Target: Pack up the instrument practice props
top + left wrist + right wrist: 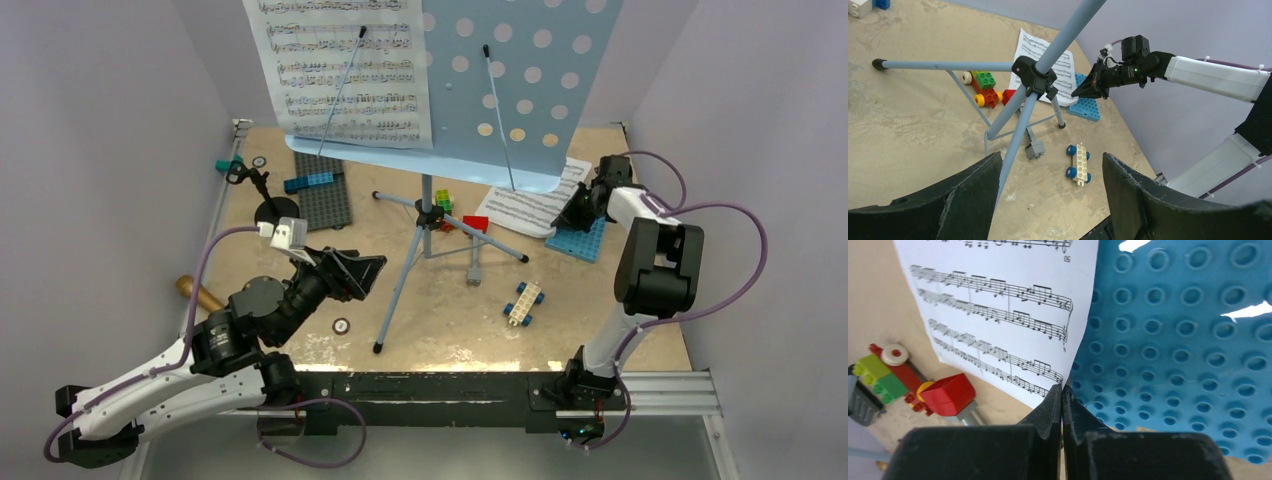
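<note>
Left pincer apart, high beside music stand leg; right pincer outstretched, pinching sheet-music page corner.

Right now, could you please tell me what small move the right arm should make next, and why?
Probably open the right gripper to let go of the music sheet. Its jaws are shut at the sheet's corner, apparently pinching it, and the sheet is bent up there, partly on the baseplate.
</note>
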You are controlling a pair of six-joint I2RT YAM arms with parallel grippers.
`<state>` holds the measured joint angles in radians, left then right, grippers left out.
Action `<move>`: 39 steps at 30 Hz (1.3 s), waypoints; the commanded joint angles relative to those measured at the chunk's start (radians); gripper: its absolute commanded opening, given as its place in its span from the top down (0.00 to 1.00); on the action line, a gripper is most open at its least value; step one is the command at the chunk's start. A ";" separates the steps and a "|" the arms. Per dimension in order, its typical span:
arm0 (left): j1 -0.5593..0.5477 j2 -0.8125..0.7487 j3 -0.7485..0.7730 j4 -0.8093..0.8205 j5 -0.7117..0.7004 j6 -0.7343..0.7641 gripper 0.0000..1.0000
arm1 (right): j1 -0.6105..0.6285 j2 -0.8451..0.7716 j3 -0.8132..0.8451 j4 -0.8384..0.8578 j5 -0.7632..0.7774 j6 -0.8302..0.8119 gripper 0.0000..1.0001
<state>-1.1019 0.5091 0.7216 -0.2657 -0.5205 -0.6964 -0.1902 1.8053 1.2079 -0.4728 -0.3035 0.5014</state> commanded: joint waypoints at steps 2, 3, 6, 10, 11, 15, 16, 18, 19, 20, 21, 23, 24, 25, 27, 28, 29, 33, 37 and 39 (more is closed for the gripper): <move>-0.004 -0.006 -0.016 -0.009 0.000 -0.019 0.23 | -0.018 -0.055 -0.044 -0.002 0.105 -0.052 0.93; -0.004 -0.009 -0.019 -0.008 -0.001 -0.018 0.22 | -0.018 -0.071 -0.049 0.005 0.098 -0.053 0.79; -0.004 -0.011 -0.014 -0.006 0.004 -0.009 0.19 | -0.017 -0.135 -0.049 0.020 0.090 -0.034 0.48; -0.004 0.001 0.008 -0.009 0.021 0.001 0.15 | -0.008 -0.258 -0.031 0.026 0.075 0.005 0.38; -0.004 0.005 0.015 -0.010 0.023 0.004 0.15 | -0.004 -0.302 -0.030 0.029 0.076 0.016 0.37; -0.004 0.027 0.082 -0.044 -0.010 0.045 0.12 | 0.056 -0.631 -0.133 0.073 0.115 0.080 0.36; -0.004 0.028 0.102 -0.061 -0.029 0.052 0.11 | 0.082 -0.705 -0.185 0.097 0.132 0.082 0.36; -0.004 0.025 0.142 -0.091 -0.053 0.078 0.11 | 0.150 -0.855 -0.290 0.147 0.168 0.070 0.36; -0.003 0.020 0.162 -0.105 -0.069 0.085 0.10 | 0.220 -0.930 -0.340 0.156 0.190 0.059 0.37; -0.003 0.013 0.183 -0.115 -0.090 0.089 0.10 | 0.285 -1.002 -0.387 0.168 0.208 0.040 0.37; -0.004 0.003 0.196 -0.121 -0.107 0.094 0.10 | 0.350 -1.069 -0.432 0.173 0.238 0.025 0.38; -0.004 -0.023 0.212 -0.113 -0.113 0.145 0.09 | 0.477 -1.188 -0.513 0.177 0.290 -0.006 0.39; -0.004 -0.039 0.216 -0.100 -0.103 0.171 0.09 | 0.534 -1.242 -0.553 0.175 0.298 -0.020 0.40; -0.004 -0.056 0.218 -0.086 -0.088 0.197 0.09 | 0.584 -1.290 -0.587 0.169 0.316 -0.033 0.41; -0.004 -0.090 0.223 -0.065 -0.059 0.234 0.09 | 0.682 -1.383 -0.654 0.168 0.329 -0.075 0.42; -0.004 -0.103 0.229 -0.062 -0.054 0.249 0.10 | 0.730 -1.437 -0.673 0.169 0.339 -0.098 0.43; -0.004 -0.117 0.238 -0.062 -0.056 0.255 0.09 | 0.787 -1.465 -0.683 0.163 0.361 -0.120 0.44; -0.004 -0.145 0.270 -0.073 -0.103 0.281 0.10 | 1.020 -1.489 -0.672 0.145 0.527 -0.169 0.47; -0.004 -0.139 0.299 -0.115 -0.147 0.282 0.10 | 1.265 -1.385 -0.635 0.173 0.770 -0.226 0.48; -0.004 -0.129 0.312 -0.131 -0.152 0.282 0.10 | 1.410 -1.327 -0.609 0.214 0.893 -0.282 0.49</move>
<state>-1.1019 0.3645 0.9913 -0.3637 -0.6353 -0.4515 1.0100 0.3798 0.5282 -0.3481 0.2802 0.3393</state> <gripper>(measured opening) 0.901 0.519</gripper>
